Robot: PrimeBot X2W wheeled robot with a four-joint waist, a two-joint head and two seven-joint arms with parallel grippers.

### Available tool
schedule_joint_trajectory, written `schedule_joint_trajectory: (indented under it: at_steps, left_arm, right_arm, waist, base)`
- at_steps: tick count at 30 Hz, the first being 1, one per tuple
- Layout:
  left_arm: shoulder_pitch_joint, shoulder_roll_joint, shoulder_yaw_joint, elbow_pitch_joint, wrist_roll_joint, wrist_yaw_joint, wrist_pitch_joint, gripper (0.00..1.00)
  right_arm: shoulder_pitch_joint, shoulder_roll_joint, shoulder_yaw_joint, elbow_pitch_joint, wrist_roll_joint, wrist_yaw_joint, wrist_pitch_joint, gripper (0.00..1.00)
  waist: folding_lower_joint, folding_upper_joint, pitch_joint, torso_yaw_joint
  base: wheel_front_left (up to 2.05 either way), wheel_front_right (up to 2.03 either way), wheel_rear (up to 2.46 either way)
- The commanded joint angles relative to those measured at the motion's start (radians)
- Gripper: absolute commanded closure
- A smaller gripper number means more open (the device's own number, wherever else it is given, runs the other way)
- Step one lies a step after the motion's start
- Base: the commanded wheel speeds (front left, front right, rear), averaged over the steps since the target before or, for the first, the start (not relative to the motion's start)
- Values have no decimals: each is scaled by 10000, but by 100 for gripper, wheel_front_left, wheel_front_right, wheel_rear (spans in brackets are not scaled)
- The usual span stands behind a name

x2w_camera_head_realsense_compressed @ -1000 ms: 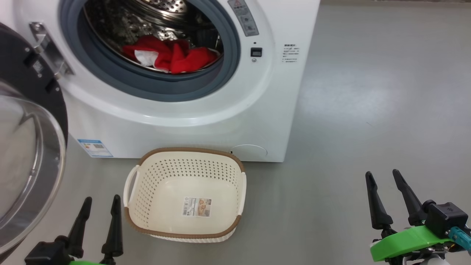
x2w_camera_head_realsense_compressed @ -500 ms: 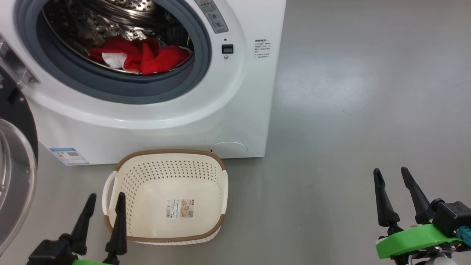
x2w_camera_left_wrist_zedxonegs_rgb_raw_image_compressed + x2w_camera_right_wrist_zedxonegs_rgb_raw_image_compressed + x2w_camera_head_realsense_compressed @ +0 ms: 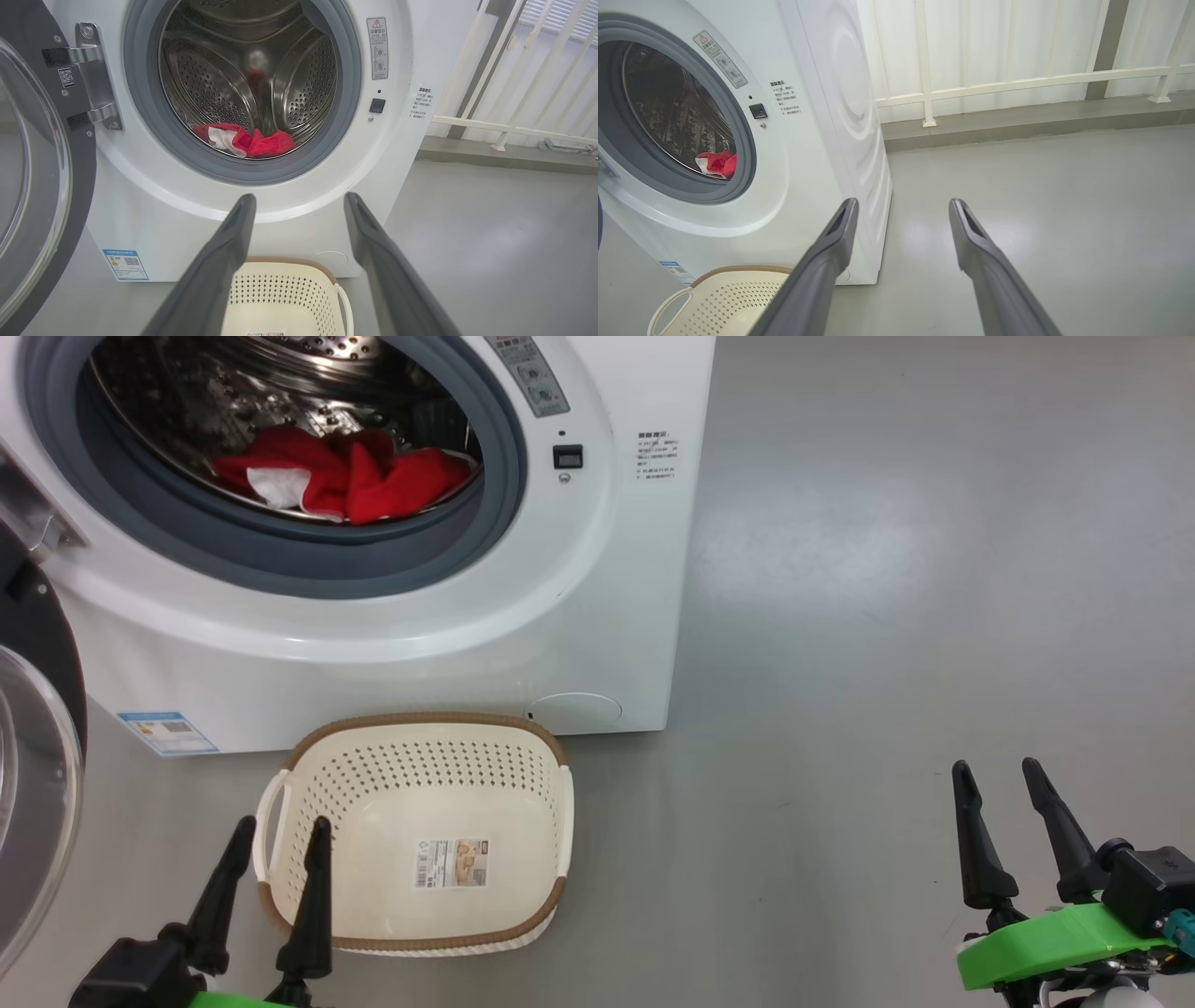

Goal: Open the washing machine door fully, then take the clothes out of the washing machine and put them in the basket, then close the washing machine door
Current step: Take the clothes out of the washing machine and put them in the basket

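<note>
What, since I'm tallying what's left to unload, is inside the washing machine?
Red clothes with a white panel lie bunched low at the front of the washing machine drum. Its steel walls elsewhere look bare. The garment count, and anything under the pile, is hidden.

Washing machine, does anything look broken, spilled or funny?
Nothing stands out. The washing machine door hangs open, the clothes lie inside the washing machine, and the basket stands upright and empty in front.

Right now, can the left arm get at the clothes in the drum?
Probably yes: the door stands swung aside, nothing blocks the way, and the open left gripper points at the clothes.
</note>
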Motion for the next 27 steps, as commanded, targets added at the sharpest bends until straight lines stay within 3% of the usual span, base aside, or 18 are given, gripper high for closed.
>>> schedule_joint_trajectory:
  at_steps: [1, 19, 27]
  left_arm:
    - [-73, 244, 251, -342, 11, -55, -49, 0]
    - [-167, 298, 206, -516, -175, -56, -49, 0]
    - [-252, 408, 143, -553, -299, -56, -49, 0]
  right_arm:
    - [-149, -60, 173, -279, -28, 65, -65, 0]
    - [-232, -59, 229, -298, -7, 65, -65, 0]
    - [-304, -59, 254, -292, 15, 65, -65, 0]
  waist:
    - [0, -1, 0, 5]
    - [0, -1, 99, 17]
    - [0, -1, 185, 25]
  base:
    - [0, 0, 0]
    - [1, -1, 1]
    - [84, -90, 6]
